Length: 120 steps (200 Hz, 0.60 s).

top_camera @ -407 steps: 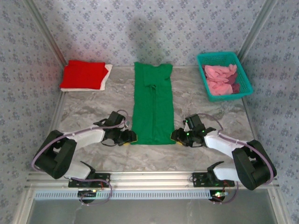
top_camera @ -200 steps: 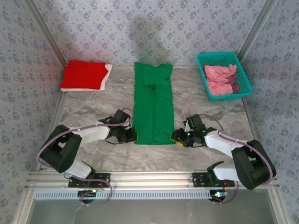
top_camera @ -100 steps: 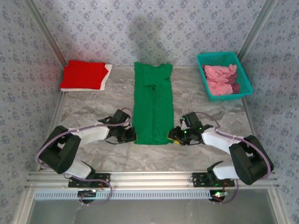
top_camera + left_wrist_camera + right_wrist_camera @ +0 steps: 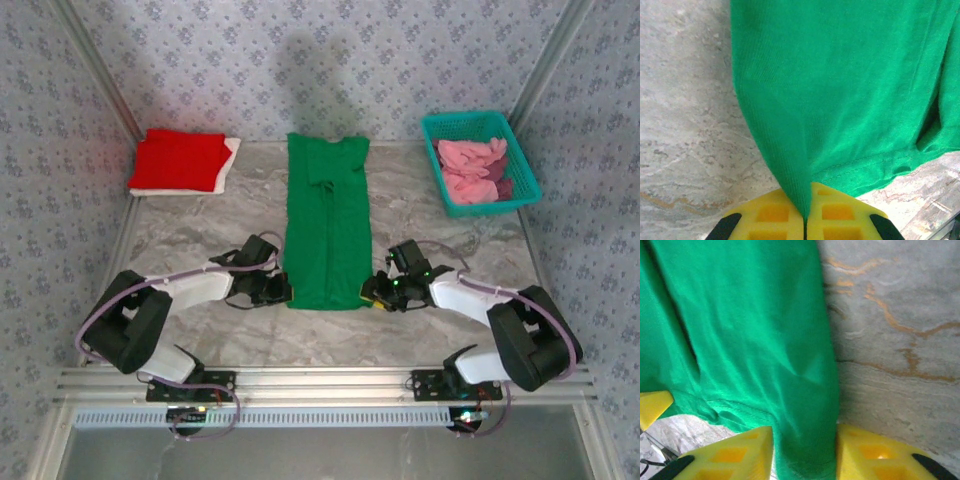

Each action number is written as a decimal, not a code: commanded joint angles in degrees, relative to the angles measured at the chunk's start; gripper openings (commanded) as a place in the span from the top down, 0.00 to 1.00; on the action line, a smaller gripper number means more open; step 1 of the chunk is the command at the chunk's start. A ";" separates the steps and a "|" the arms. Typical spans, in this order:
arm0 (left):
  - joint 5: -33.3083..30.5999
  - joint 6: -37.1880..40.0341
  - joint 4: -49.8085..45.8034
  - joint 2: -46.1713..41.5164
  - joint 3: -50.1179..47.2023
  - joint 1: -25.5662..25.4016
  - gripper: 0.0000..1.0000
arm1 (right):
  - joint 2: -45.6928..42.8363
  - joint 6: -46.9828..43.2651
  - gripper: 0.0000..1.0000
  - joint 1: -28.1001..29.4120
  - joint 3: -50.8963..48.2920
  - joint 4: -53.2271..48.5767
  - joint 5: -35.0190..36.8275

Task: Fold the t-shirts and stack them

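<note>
A bright green t-shirt [image 4: 327,220] lies folded into a long strip down the middle of the table. My left gripper [image 4: 283,293] is shut on its near left corner; in the left wrist view the green cloth [image 4: 850,75] is pinched thin between the yellow pads of the gripper [image 4: 807,197]. My right gripper [image 4: 368,295] is at the near right corner. In the right wrist view its jaws [image 4: 804,437] stand apart with a thick bunch of green cloth [image 4: 750,325] between them. A folded red t-shirt [image 4: 178,158] lies on a white one [image 4: 232,150] at the back left.
A teal mesh basket [image 4: 470,119] at the back right holds pink shirts [image 4: 470,160] and a maroon one [image 4: 505,187]. Patterned walls close in the marble table [image 4: 200,230] on three sides. Bare marble lies on both sides of the green strip.
My right gripper has slid left onto the shirt's near right corner and its jaws have narrowed around the cloth. The left gripper has shifted a little and closed on the cloth.
</note>
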 commanded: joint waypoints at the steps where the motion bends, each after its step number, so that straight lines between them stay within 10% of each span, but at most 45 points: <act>1: -0.63 0.21 0.95 -0.45 -0.69 -0.31 1.00 | 1.97 -0.05 0.72 0.59 1.68 -1.41 -0.41; 46: -2.15 0.20 0.51 -3.52 -1.46 -0.28 1.00 | -0.65 -2.01 1.00 0.92 3.84 -6.04 1.66; 120: -1.40 0.56 3.15 -9.49 -9.47 -1.35 1.00 | -6.80 -1.52 1.00 4.27 -1.52 -6.92 3.12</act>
